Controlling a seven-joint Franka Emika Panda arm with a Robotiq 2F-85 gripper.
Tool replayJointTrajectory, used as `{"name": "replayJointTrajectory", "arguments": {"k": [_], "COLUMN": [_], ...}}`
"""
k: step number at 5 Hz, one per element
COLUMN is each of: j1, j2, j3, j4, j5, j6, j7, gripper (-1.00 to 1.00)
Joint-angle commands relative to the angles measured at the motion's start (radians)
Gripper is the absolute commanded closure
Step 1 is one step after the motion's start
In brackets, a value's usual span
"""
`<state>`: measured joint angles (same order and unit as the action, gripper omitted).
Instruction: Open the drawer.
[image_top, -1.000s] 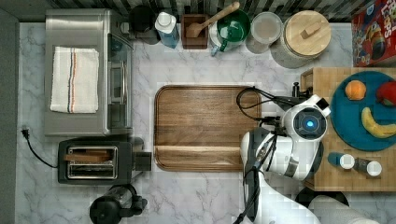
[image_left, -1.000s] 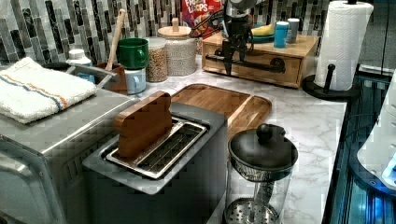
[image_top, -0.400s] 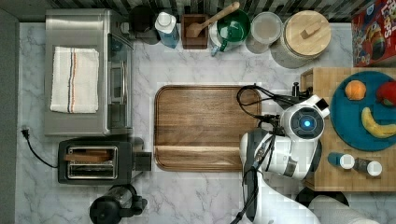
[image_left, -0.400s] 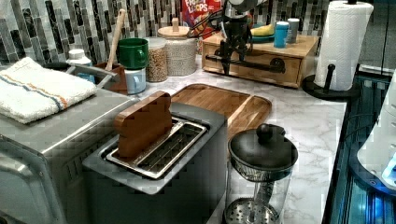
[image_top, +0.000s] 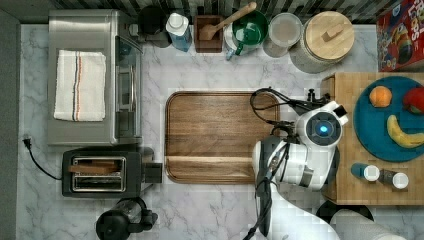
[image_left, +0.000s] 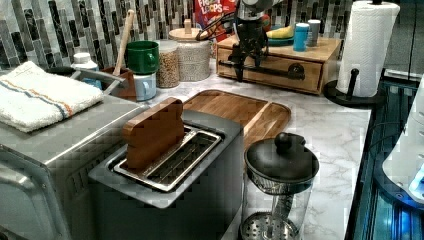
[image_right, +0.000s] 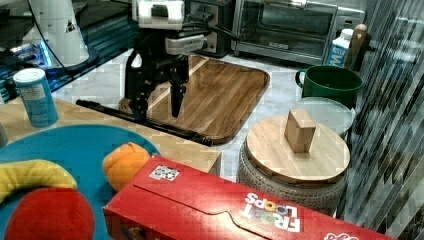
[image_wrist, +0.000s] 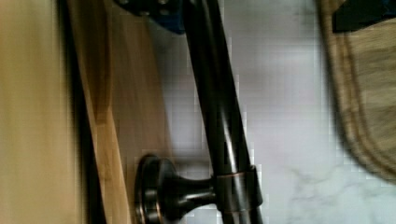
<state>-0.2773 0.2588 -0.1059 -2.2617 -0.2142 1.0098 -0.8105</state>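
The light-wood drawer (image_left: 280, 70) sits under a wooden box on the counter, its long black bar handle (image_left: 270, 70) running across the front. My gripper (image_left: 248, 62) hangs over the handle's end at the left view's left. In the right view, the gripper (image_right: 157, 107) is open, with one finger on each side of the bar handle (image_right: 105, 109). The wrist view shows the handle (image_wrist: 219, 116), one black mount (image_wrist: 159, 196) and the drawer front (image_wrist: 116, 93), with the bar between the gripper's (image_wrist: 264, 16) spread fingers. In the top view, the arm (image_top: 320, 129) hides the gripper.
A walnut cutting board (image_top: 220, 137) lies beside the drawer. A blue plate (image_top: 380, 135) with fruit and small bottles tops the box. Jars and a green mug (image_top: 250, 27) line the back wall. The toaster (image_top: 100, 172), toaster oven (image_top: 90, 75), french press (image_top: 122, 225) and paper towel roll (image_left: 367, 47) stand farther off.
The arm has edged slightly towards the top view's left. The gripper stays at the handle and the drawer has begun to slide open.
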Motion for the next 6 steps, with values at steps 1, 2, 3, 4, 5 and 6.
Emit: {"name": "replayJointTrajectory", "arguments": {"k": [1, 2, 3, 4, 5, 6], "j1": [0.234, 0.235, 0.216, 0.210, 0.204, 0.176], "j2": [-0.014, -0.015, -0.022, -0.012, -0.014, -0.035], "j3": [0.221, 0.230, 0.249, 0.260, 0.274, 0.296], "j4": [-0.011, -0.007, -0.007, -0.004, -0.003, -0.001], "j5": [0.069, 0.064, 0.089, 0.083, 0.098, 0.184], "j6": [-0.087, -0.093, -0.109, -0.092, -0.090, -0.131], "j7": [0.209, 0.242, 0.244, 0.285, 0.312, 0.322], "gripper": [-1.00, -1.00, -1.00, -1.00, -1.00, -1.00]}}
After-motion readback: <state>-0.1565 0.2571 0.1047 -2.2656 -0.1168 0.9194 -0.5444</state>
